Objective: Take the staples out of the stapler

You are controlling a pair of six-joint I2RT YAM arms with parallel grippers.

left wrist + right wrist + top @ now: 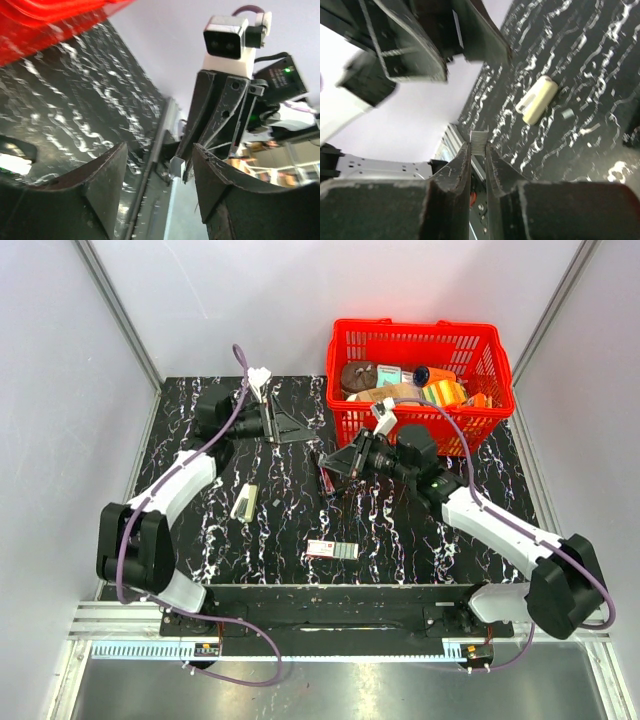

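Now a strip of staples [479,139] sits pinched between the right gripper [478,151] fingertips.

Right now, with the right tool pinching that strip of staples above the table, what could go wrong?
1. The right tool holds the staple strip only at its very tips. It could slip or snap, and loose staples would be hard to spot on the black-and-white marbled table.
2. The open left tool faces it close by, so a careless move could make them collide.
3. The stapler seems to lie just beneath the right tool, and lowering could strike it.
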